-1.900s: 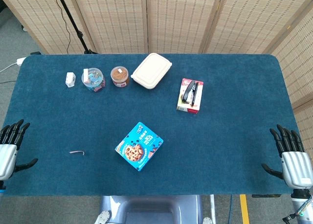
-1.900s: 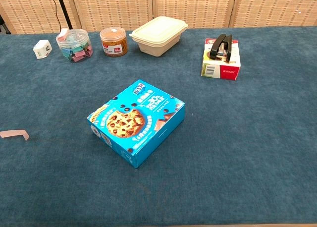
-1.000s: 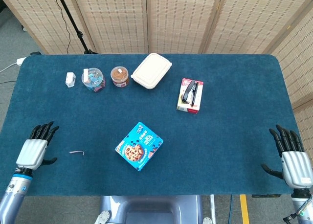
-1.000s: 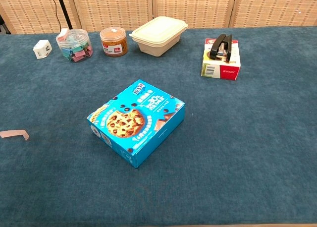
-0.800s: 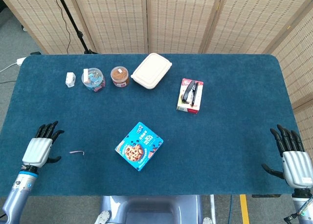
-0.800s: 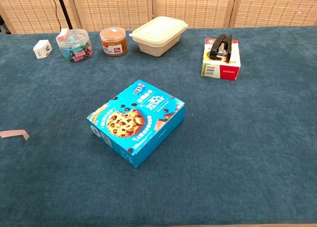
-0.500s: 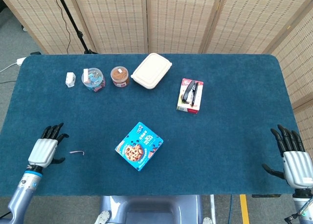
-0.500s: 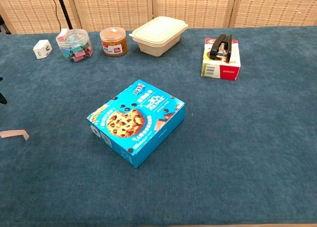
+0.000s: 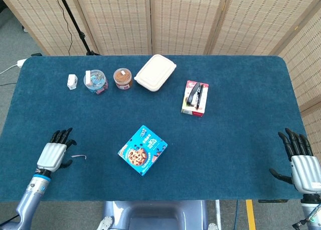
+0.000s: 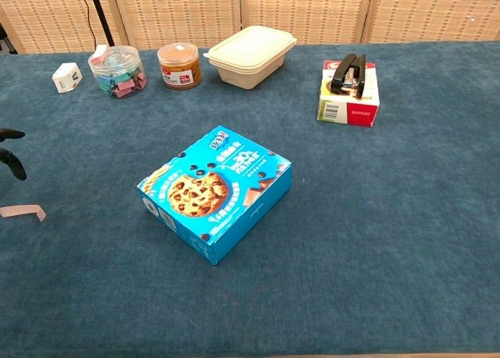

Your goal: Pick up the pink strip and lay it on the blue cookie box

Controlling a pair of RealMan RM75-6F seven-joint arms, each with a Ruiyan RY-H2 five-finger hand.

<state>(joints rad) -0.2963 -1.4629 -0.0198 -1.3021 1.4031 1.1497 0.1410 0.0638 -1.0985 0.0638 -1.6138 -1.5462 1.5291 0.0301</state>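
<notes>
The pink strip point(image 9: 78, 156) point(image 10: 23, 211) lies flat on the blue cloth, left of the blue cookie box point(image 9: 142, 150) point(image 10: 214, 191), which sits near the table's middle front. My left hand point(image 9: 54, 151) hovers open just left of the strip, fingers spread and holding nothing; only its dark fingertips point(image 10: 11, 151) show at the chest view's left edge. My right hand point(image 9: 299, 160) stays open at the table's right front corner, far from both objects.
Along the back stand a small white item point(image 9: 72, 81), a clear jar of clips point(image 9: 95, 81), a brown-filled tub point(image 9: 122, 78) and a cream lidded container point(image 9: 155, 72). A black stapler on a red-and-white box point(image 9: 195, 98) sits right of centre.
My left hand has moved rightward from the table's left edge to just beside the pink strip. The right hand, strip and box have stayed put.
</notes>
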